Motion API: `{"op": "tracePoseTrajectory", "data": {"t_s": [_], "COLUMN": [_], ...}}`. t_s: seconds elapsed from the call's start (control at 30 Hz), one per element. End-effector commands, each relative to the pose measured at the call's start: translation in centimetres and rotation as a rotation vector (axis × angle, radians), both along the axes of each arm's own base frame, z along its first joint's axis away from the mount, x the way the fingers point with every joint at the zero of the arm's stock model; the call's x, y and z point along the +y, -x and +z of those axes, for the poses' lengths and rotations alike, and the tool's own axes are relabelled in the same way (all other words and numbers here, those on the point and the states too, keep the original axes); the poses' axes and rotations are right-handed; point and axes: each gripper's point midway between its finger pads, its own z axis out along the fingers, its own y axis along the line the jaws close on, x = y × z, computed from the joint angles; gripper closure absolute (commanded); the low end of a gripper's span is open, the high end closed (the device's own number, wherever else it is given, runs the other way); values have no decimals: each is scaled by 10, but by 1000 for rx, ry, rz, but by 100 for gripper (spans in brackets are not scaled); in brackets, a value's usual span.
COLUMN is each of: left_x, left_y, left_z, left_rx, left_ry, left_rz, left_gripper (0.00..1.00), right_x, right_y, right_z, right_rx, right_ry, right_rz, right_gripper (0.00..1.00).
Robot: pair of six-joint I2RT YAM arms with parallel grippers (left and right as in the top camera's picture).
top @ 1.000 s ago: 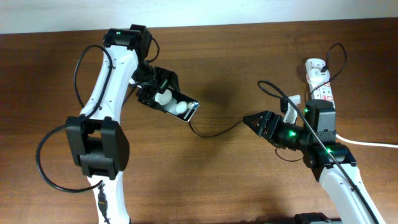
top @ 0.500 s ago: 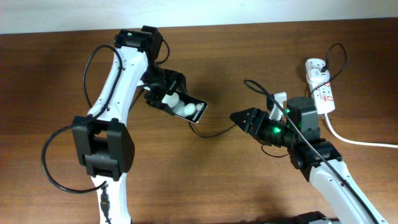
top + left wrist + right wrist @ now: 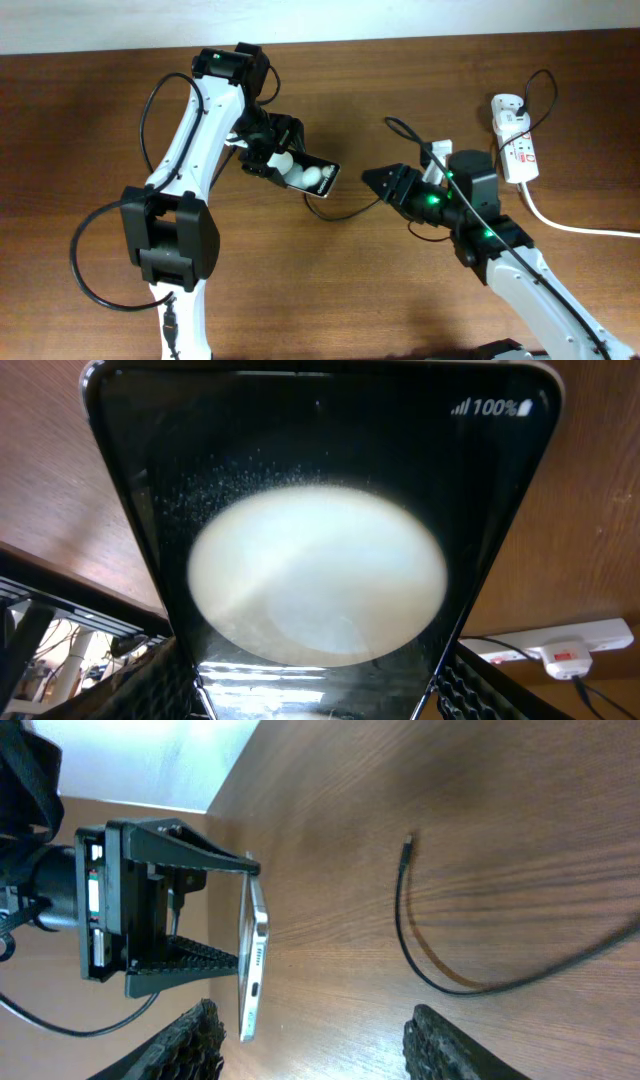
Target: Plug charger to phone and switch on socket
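Left third of the table (image 3: 80, 120): bare wood, open room out to the left and near edges.

Left gripper (image 3: 278, 155): pinching the phone (image 3: 312, 175) by its long sides. The phone is off the wood, left of centre, with its free end pointing right. Left wrist view only: ribbed fingers (image 3: 150, 682) at both lower corners. The screen fills that picture, with one large pale reflection and small white text at the top right. The near end of the phone is cut off.

Centre: charger cable (image 3: 345, 211) lies slack on the wood, looping from below the phone toward the right arm. Right wrist view only: the connector tip (image 3: 405, 841) rests on the table, apart from the phone. That view shows the phone edge-on, its slotted end facing the camera.

Right gripper (image 3: 372, 178): jaws spread with nothing between them, near the phone's free end and above the cable. The cable's far end is hidden under the arm.

Far right: socket (image 3: 517, 140) near the back edge. Its white cord (image 3: 580, 228) runs off the picture. I cannot make out the switch position.
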Motion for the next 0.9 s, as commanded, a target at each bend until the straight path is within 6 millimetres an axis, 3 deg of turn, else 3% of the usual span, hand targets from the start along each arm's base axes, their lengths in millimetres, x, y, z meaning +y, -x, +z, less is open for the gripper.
{"op": "tracePoseTrajectory", "data": {"t_s": [0.0,0.3,0.67,0.87], "left_x": [-7,-15,-25,-34], "left_y": [-3,1,7,9], "left_z": [7,7,7,7], "left_rx": [-7,-7,6,1], "left_ry": [30,30,25,26], "left_rz": [9,-10,-12,-25], "left_gripper": [98,96,93,92], "right_x": [14,40,39,53], "right_y": [-6,-6,-11,-5], "right_z": [2,2,6,3], "right_rx": [-3,-28,-22,-34], "right_ry": [-24,-48,-73,-43], "right_rz": [16,68,35,37], "right_gripper": [39,39,43,43]}}
